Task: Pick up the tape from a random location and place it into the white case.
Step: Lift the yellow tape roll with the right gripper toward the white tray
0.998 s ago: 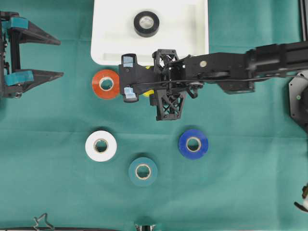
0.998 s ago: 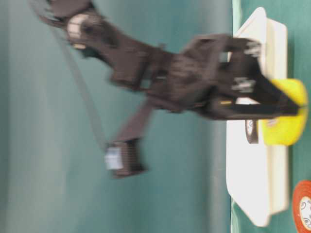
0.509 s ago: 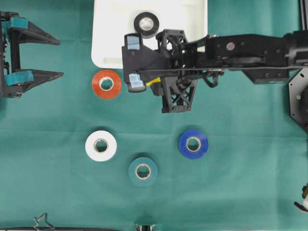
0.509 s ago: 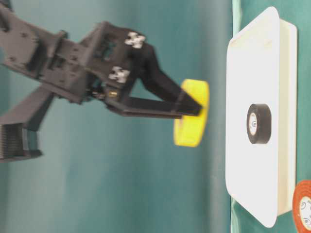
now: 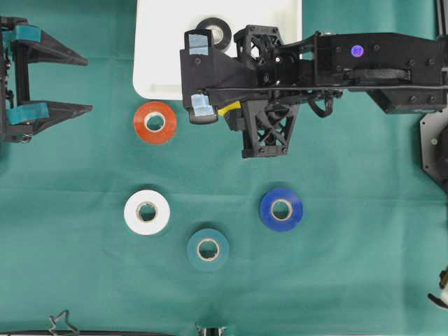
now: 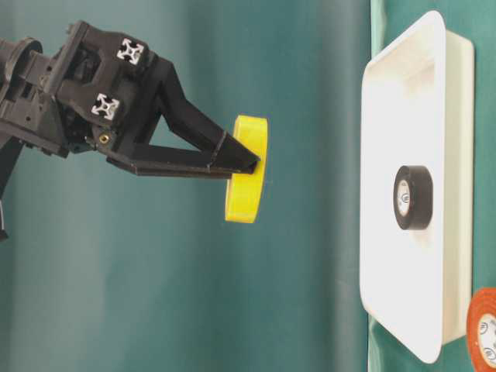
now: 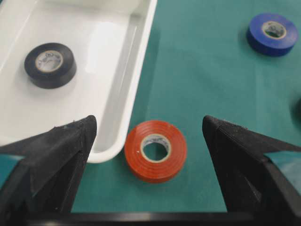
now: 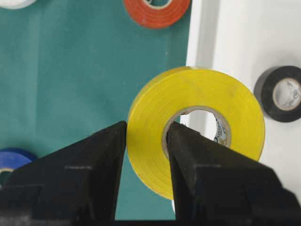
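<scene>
My right gripper is shut on a yellow tape roll, one finger through its hole and one outside. The roll hangs flat, well above the table, over the front rim of the white case. From overhead only a yellow sliver shows under the arm. A black tape roll lies inside the case. My left gripper stands open at the far left edge, with nothing between its fingers.
On the green cloth lie an orange roll just in front of the case's corner, a white roll, a dark green roll and a blue roll. The right arm crosses above the case's right half.
My right gripper has risen with the yellow roll and shifted toward the case, now partly covering the black roll from overhead. The left arm has stayed still.
</scene>
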